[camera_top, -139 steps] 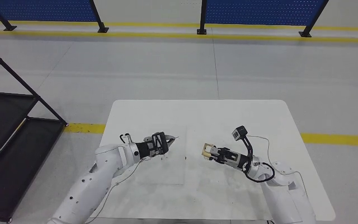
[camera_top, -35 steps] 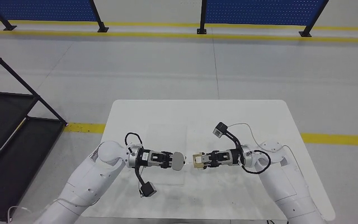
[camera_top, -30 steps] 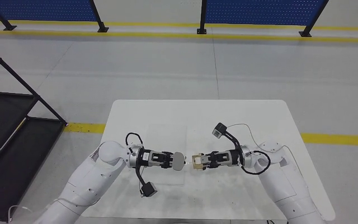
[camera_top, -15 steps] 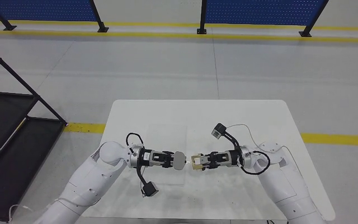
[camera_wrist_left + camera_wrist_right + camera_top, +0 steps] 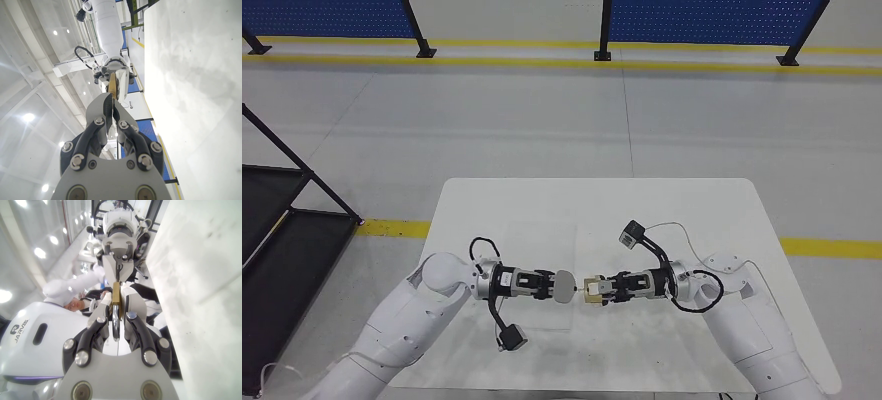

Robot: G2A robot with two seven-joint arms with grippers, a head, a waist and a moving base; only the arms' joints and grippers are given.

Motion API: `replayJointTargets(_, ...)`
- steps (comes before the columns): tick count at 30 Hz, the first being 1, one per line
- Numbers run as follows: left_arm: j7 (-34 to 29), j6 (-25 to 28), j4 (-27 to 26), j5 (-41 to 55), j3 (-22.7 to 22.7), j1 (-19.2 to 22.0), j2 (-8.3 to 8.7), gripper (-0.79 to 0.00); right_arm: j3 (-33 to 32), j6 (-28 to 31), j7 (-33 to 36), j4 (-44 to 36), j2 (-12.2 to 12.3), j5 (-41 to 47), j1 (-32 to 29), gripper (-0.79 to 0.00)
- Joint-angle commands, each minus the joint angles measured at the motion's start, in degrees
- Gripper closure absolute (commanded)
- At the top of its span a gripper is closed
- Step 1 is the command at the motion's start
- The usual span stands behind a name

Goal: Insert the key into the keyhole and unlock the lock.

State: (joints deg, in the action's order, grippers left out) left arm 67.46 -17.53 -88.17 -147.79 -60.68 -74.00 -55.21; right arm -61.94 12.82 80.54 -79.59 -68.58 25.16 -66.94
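Observation:
Above the middle of the white table (image 5: 692, 210), my two grippers face each other tip to tip. My right gripper (image 5: 600, 290) (image 5: 115, 297) is shut on the brass padlock (image 5: 590, 290) (image 5: 115, 294), its steel shackle (image 5: 115, 323) pointing back between the fingers. My left gripper (image 5: 562, 286) (image 5: 112, 98) is shut on the thin key (image 5: 113, 106) (image 5: 118, 275), held edge-on. The key's tip meets the padlock's (image 5: 112, 86) end face. How deep it sits in the keyhole is hidden.
The table's (image 5: 189, 75) surface lies well below both grippers. A black rack (image 5: 282, 250) stands on the floor off the table's left side. A black cable loop (image 5: 504, 330) hangs from the left wrist.
Since 4.6 s ago both arms have swung in and lined up end to end. Over the last second the gap between key and padlock has shrunk to contact.

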Motion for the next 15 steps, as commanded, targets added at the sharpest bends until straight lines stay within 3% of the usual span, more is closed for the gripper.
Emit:
replayJointTargets(1,0.0,0.0,0.1,0.0,0.3,0.2,-0.05,0.0,0.1,0.0,-0.1,0.0,0.1,0.1,0.1,0.0)
replayJointTargets(15,-0.8,-0.1,0.7,0.3,1.4,1.1,-0.25,0.0,1.3,0.3,-0.6,-0.1,0.5,0.1,0.4,0.0)
